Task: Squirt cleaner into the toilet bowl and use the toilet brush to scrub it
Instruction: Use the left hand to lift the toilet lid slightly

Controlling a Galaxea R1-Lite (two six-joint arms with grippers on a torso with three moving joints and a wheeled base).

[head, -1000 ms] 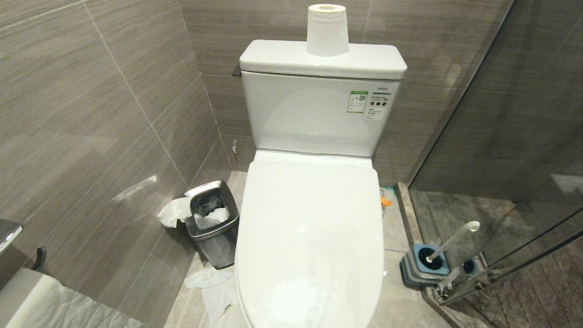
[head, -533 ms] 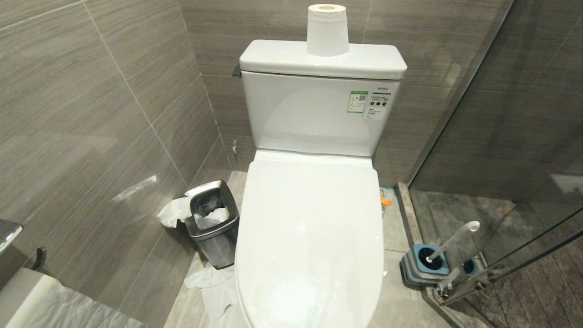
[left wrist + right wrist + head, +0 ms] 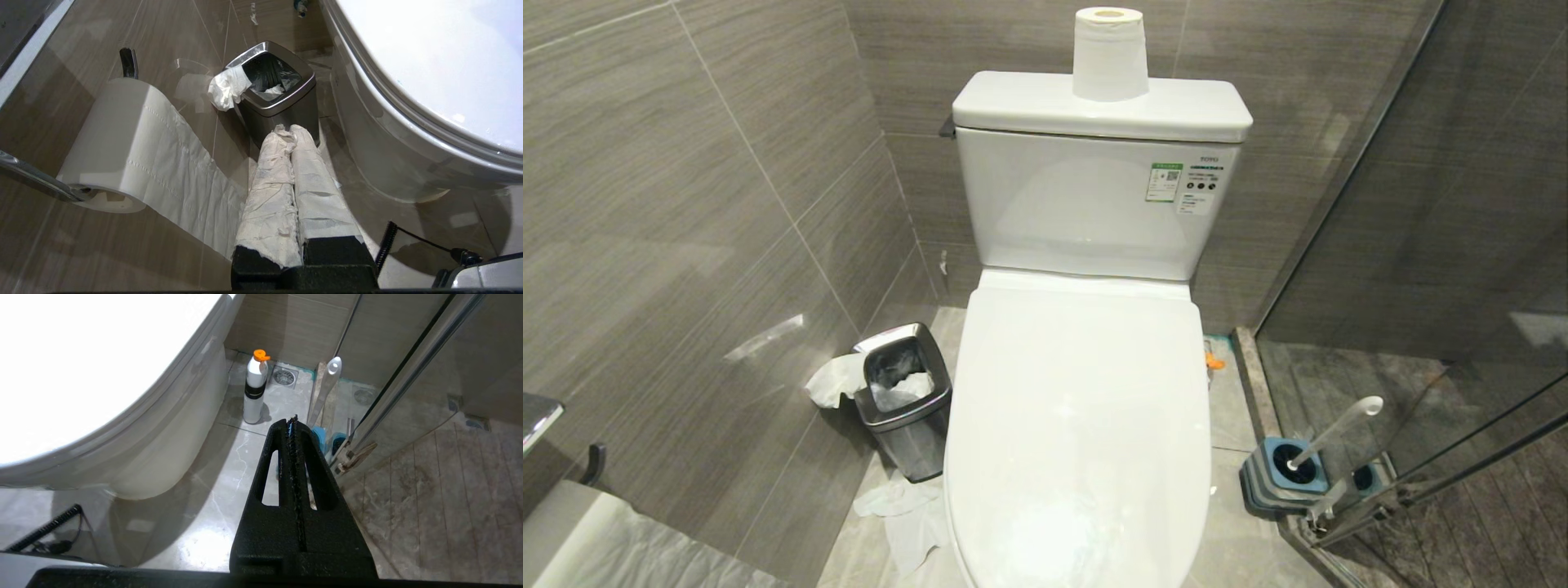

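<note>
- Nothing has moved in the head view over the last second, so you are at the very start: the toilet has its lid down, and I judge it must go up before any squirting.
- Your left tool, wrapped in white paper, is clenched on nothing, low at the toilet's 9 o'clock near the bin.
- Your right tool is clenched and empty too, at the toilet's 3 o'clock.
- The brush leans in its blue holder at 4 o'clock, by the glass door.
- An orange-capped bottle, likely the cleaner, stands on the floor beside the toilet base.
- The floor tiles are glossy with loose tissue at 8 o'clock; space is tight.
</note>
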